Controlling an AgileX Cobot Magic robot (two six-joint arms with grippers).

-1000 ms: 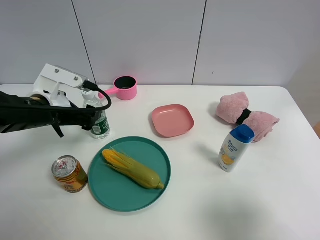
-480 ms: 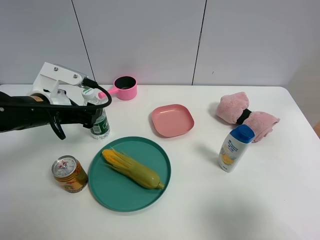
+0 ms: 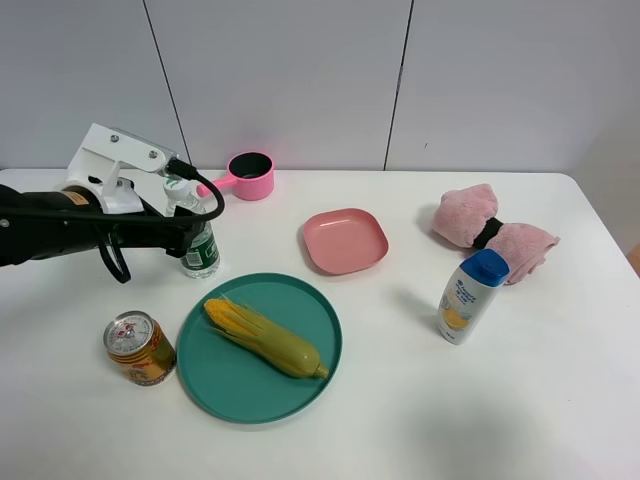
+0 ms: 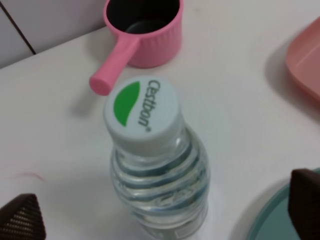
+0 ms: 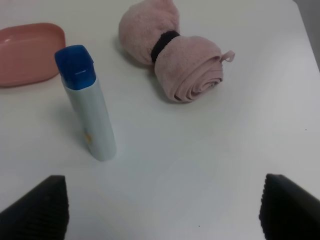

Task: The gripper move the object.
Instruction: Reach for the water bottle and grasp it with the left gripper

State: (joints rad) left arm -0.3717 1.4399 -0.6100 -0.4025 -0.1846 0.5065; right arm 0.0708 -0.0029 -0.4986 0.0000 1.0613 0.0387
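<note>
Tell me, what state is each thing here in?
water bottle, upright, capped, between open jaws, not gripped
left tool, open
right tool, open, empty
shampoo bottle, upright, cap shut
corn cob, lying on teal plate
drink can, upright
pink saucepan, upright, empty
pink plate, empty
pink towel, rolled, banded

Cap [image 4: 142,112] of the water bottle [image 4: 160,192]: dark grey word "Cestbon" beside a green leaf mark, legible in the left wrist view; printing on the shampoo bottle [image 3: 468,296] and the can [image 3: 138,348] too small to read.
</note>
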